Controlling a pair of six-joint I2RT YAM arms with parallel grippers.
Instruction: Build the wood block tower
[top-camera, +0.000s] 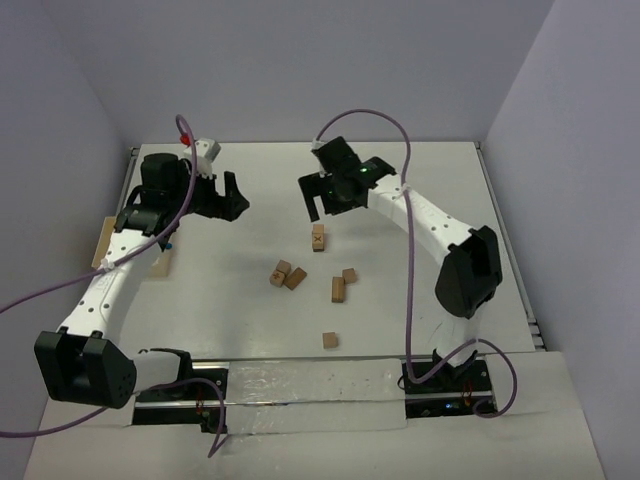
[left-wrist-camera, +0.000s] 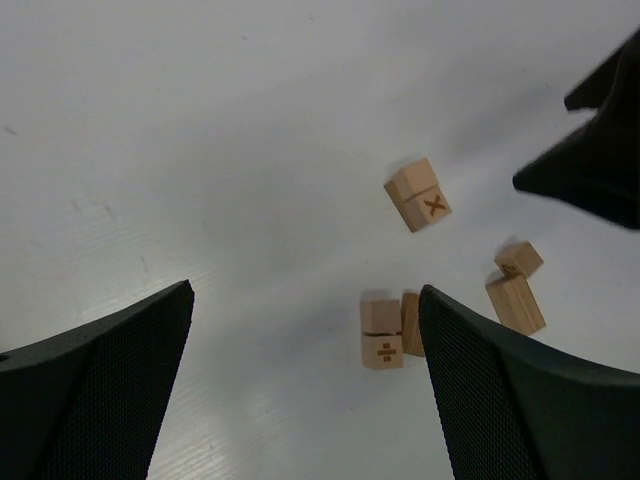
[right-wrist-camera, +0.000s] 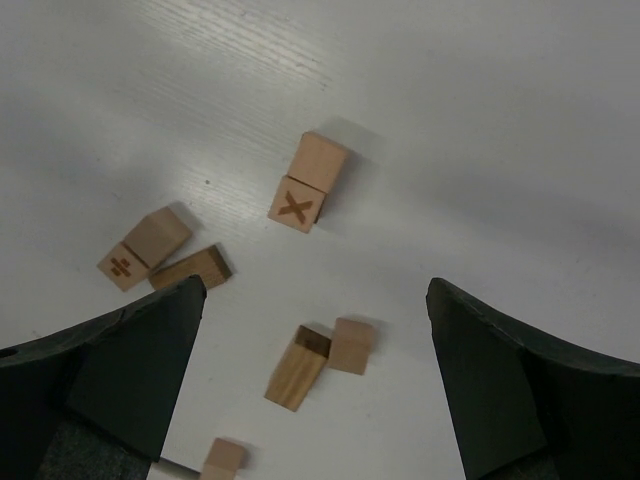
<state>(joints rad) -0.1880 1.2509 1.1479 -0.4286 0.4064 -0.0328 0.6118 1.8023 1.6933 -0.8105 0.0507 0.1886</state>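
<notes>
The left fingers (left-wrist-camera: 520, 400) stand wide apart and hold nothing, hanging over bare tabletop (top-camera: 250, 320). The right fingers (right-wrist-camera: 110, 370) are spread just as wide and are also empty.

In the top view the left fingers sit toward 10 o'clock from the middle of the tabletop. The right fingers sit toward 12 o'clock, and the two arms' tips face each other across a gap.

The blocks (top-camera: 338, 290) lie loose on the tabletop near its middle.
- X block (top-camera: 318, 237): it lies just at 6 o'clock from the right fingers and carries an X on one face, clearest in the right wrist view.
- Pair (top-camera: 287, 275): at 7 o'clock from the X block, two blocks touch side by side. One of them bears a division sign (right-wrist-camera: 122, 267).
- Long block and cube (top-camera: 349, 274): at 5 o'clock from the X block, the long block lies beside the small cube, and they are close or touching.
- Lone cube (top-camera: 329, 340): it sits apart at 6 o'clock, nearest the arm bases.

In the left wrist view the X block shows between the fingers, toward the far side, and the pair lies close to the right-hand finger.

A pale tray (top-camera: 103, 245) lies at the 9 o'clock edge, partly hidden under the left arm.
</notes>
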